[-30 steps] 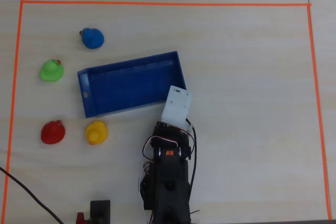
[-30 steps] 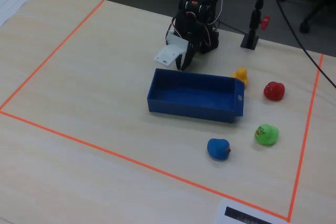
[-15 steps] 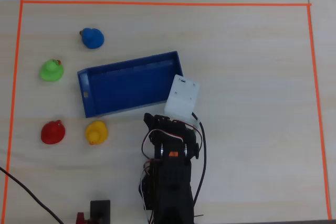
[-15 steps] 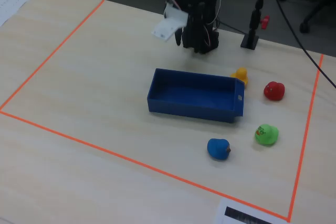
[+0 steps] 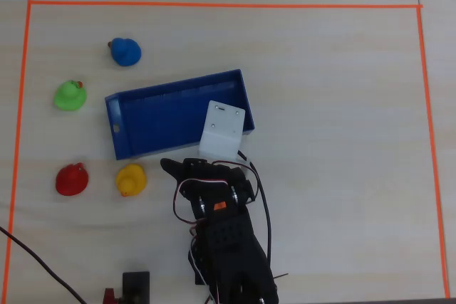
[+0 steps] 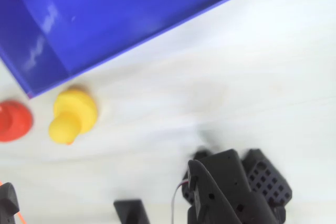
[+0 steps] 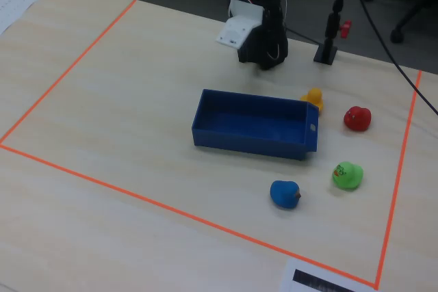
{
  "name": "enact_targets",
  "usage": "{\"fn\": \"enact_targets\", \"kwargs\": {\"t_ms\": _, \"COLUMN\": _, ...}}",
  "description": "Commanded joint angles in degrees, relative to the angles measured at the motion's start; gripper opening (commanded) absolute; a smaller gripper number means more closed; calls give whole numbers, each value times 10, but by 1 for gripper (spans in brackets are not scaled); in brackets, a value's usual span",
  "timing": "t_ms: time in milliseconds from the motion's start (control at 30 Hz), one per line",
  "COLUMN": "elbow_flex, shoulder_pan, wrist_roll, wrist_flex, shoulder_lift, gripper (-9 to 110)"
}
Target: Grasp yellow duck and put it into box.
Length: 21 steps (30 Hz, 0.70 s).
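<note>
Currently the yellow duck (image 5: 131,179) is sitting on the table just off the box's (image 5: 142,149) 7 o'clock corner in the overhead view, ungrasped. The gripper is spread. Risk: descending wide, it is likely nudging the yellow duck or clipping the box wall.

Three cameras, one taped table.
Overhead looks straight down; fixed view faces the arm (image 7: 260,11) obliquely from opposite; wrist hovers close; all share the box (image 5: 171,115).

Black arm (image 5: 226,247) carrying a white rectangular block (image 5: 222,129) with two small screws, looping red, white and black cables, an orange marking.
</note>
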Motion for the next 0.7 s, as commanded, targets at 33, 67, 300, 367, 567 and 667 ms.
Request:
{"fn": "enact_targets", "kwargs": {"t_ms": 33, "elbow_flex": -34, "shoulder_pan": -91, "wrist_roll": 56, "wrist_flex": 6, "shoulder_lift": -34, "gripper": 43}}
{"fn": "enact_targets", "kwargs": {"t_ms": 67, "elbow_flex": -34, "shoulder_pan": -113, "wrist_roll": 72, "wrist_flex": 6, "shoulder_lift": -40, "gripper": 43}}
{"fn": "enact_targets", "kwargs": {"t_ms": 300, "elbow_flex": -48, "shoulder_pan": -233, "wrist_roll": 173, "wrist_flex": -18, "shoulder_lift": -60, "gripper": 43}}
{"fn": "enact_targets", "kwargs": {"t_ms": 367, "elbow_flex": -33, "shoulder_pan": -254, "wrist_roll": 197, "wrist_flex": -40, "shoulder_lift": -63, "gripper": 44}}
{"fn": "enact_targets", "kwargs": {"t_ms": 567, "elbow_flex": 53, "shoulder_pan": -306, "wrist_roll": 265, "wrist_flex": -139, "shoulder_lift": -69, "gripper": 44}}
{"fn": "enact_targets", "kwargs": {"t_ms": 667, "elbow_flex": 58, "shoulder_pan": -325, "wrist_roll": 286, "wrist_flex": -153, "shoulder_lift": -73, "gripper": 44}}
